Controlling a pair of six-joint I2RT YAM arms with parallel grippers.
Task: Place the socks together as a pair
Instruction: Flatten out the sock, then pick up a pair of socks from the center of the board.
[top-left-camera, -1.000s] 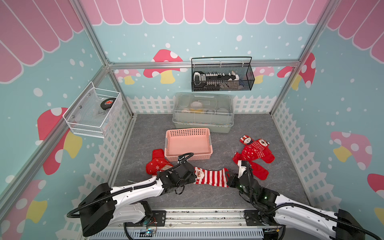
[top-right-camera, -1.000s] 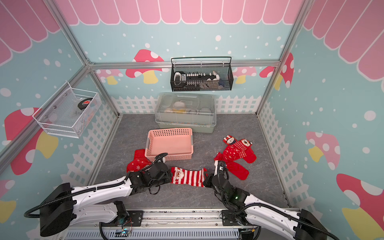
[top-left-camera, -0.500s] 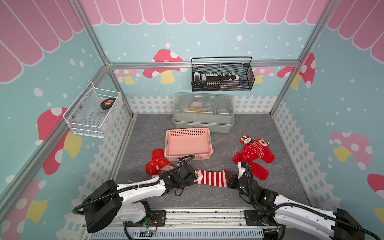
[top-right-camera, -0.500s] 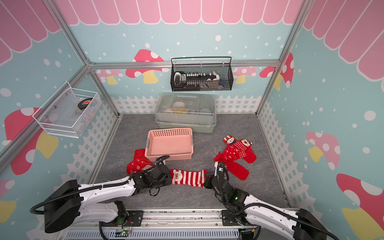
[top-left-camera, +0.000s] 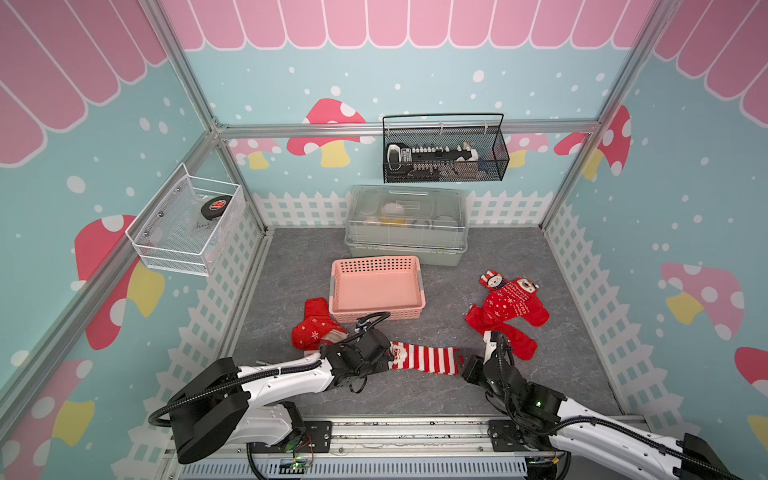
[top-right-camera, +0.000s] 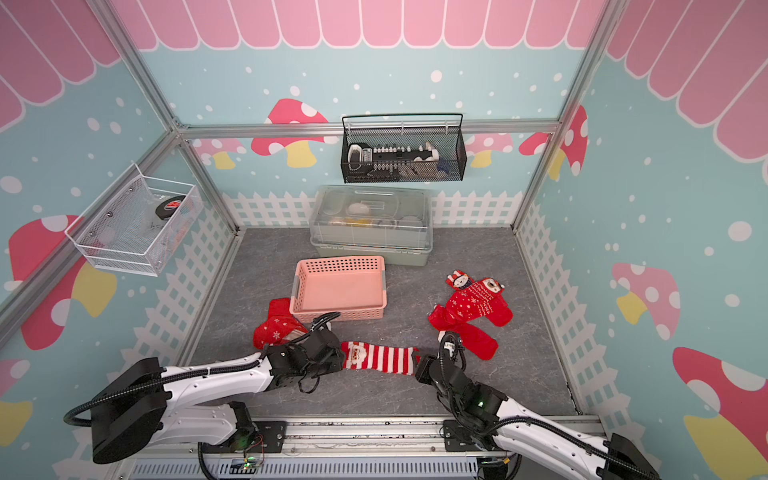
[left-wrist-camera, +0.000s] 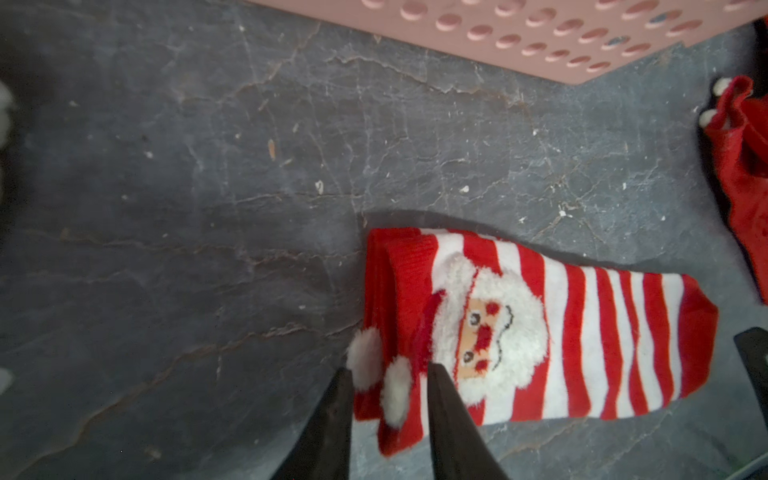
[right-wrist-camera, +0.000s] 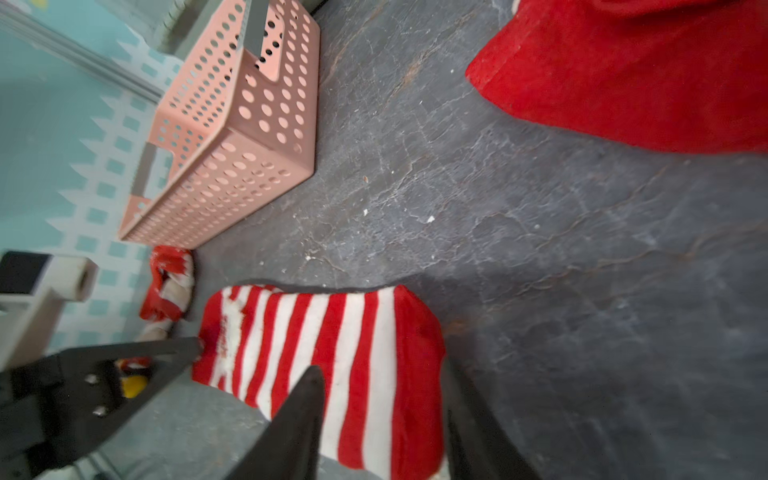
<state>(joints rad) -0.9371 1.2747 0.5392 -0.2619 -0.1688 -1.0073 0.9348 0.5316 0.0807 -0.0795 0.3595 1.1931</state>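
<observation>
Two red-and-white striped Santa socks (top-left-camera: 424, 359) (top-right-camera: 380, 357) lie flat on the grey floor, one on the other. Their two cuffs and white pom-poms (left-wrist-camera: 395, 386) show in the left wrist view. My left gripper (left-wrist-camera: 388, 374) (top-left-camera: 384, 355) stands open astride the cuff corner. My right gripper (right-wrist-camera: 382, 374) (top-left-camera: 465, 365) stands open over the red toe end (right-wrist-camera: 415, 353), with the fabric lying loose between its fingers. A crumpled red snowflake sock (top-left-camera: 316, 328) lies left of the pair. More red socks (top-left-camera: 511, 305) with animal faces lie at the right.
The pink perforated basket (top-left-camera: 376, 262) (right-wrist-camera: 232, 137) stands just behind the striped pair. A clear-lidded box (top-left-camera: 405, 226) sits at the back wall, under a black mesh basket (top-left-camera: 444, 153). A white wire basket (top-left-camera: 187, 224) hangs on the left wall.
Both grippers were shut on the ends of the striped socks and now have their jaws apart. The socks rest on the floor in nearly the same place.
</observation>
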